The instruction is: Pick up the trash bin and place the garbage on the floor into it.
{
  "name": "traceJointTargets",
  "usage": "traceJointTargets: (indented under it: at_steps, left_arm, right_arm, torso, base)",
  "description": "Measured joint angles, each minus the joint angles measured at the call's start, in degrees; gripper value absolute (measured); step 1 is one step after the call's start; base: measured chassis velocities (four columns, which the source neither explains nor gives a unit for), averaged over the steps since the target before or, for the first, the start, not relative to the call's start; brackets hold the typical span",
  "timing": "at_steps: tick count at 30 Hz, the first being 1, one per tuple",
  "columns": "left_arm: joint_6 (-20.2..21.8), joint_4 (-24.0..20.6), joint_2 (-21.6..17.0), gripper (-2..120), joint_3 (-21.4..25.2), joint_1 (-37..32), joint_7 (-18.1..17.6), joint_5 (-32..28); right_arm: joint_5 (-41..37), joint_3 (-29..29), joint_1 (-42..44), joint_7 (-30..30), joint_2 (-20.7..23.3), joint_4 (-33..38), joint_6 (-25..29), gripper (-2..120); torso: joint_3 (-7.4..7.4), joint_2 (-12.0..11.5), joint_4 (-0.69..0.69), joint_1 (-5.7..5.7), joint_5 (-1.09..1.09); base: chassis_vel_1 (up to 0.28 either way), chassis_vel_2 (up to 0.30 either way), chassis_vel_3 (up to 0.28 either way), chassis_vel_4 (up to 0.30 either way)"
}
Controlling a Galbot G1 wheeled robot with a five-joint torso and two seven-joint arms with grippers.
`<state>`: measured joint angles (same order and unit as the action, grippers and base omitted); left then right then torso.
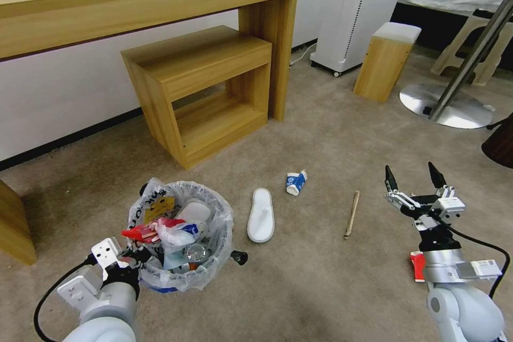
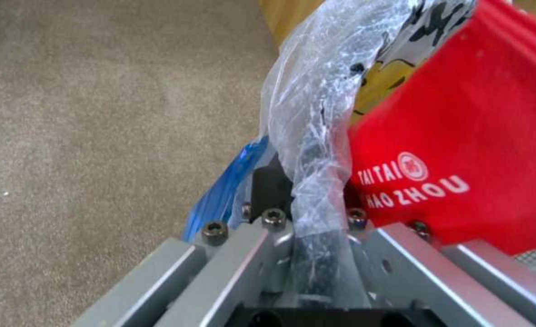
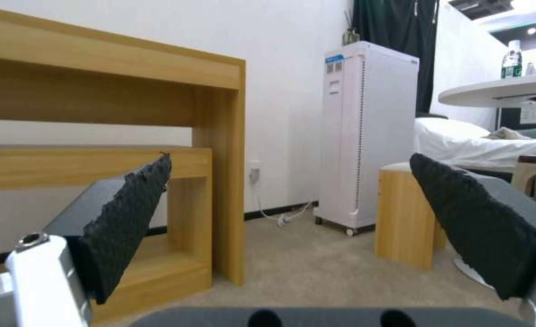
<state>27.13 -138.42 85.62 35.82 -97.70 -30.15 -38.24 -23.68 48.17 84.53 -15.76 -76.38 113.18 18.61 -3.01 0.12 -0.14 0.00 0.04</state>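
Head view: trash bin (image 1: 181, 235), part-filled, gripped at its near rim by left gripper (image 1: 140, 256). White slipper (image 1: 261, 215), paper cup (image 1: 296, 182), wooden stick (image 1: 351, 214) lie right of the bin.

Left wrist view: jaws pinched on the bagged rim.

Right wrist view: right gripper (image 3: 292, 227) spread, empty. Collecting under way; next likely the slipper.
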Motion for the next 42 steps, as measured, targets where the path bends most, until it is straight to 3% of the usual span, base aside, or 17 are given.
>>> traceJointTargets:
  at_steps: [9,25,33,38,42]
  left_arm:
    - [-0.3,0.1,0.5,0,-0.2,-0.1,0.0,0.3]
    - [-0.2,0.5,0.3,0,1.3,0.4,-0.5,-0.1]
    - [0.0,0.5,0.3,0,1.2,0.4,-0.6,-0.1]
    - [0.0,0.5,0.4,0,1.1,0.4,-0.6,0.1]
    - [0.0,0.6,0.4,0,1.6,0.3,-0.7,0.0]
  right_arm:
    - [-0.4,-0.2,-0.6,0.0,0.3,-0.9,0.2,100]
    - [-0.1,-1.9,-0.6,0.8,0.5,-1.3,0.4,100]
    - [0.9,-4.2,0.1,1.8,1.1,-0.8,-1.2,100]
    - [1.8,-6.1,0.6,2.8,1.4,-0.9,-2.8,100]
    - [2.6,-9.6,0.7,6.5,2.8,-1.2,-10.1,100]
  torso:
    - [0.0,0.0,0.0,0.0,0.0]
    - [-0.02,0.0,0.0,0.01,0.01]
    - [0.01,0.0,-0.01,0.0,0.0]
    - [0.02,0.0,-0.01,0.0,0.0]
    - [0.0,0.0,-0.01,0.0,0.0]
  base:
    - [-0.084,0.074,0.068,-0.077]
    - [-0.229,0.242,0.239,-0.242]
    - [-0.051,0.071,0.043,-0.062]
    - [0.023,-0.021,-0.024,0.019]
    - [0.0,0.0,0.0,0.0]
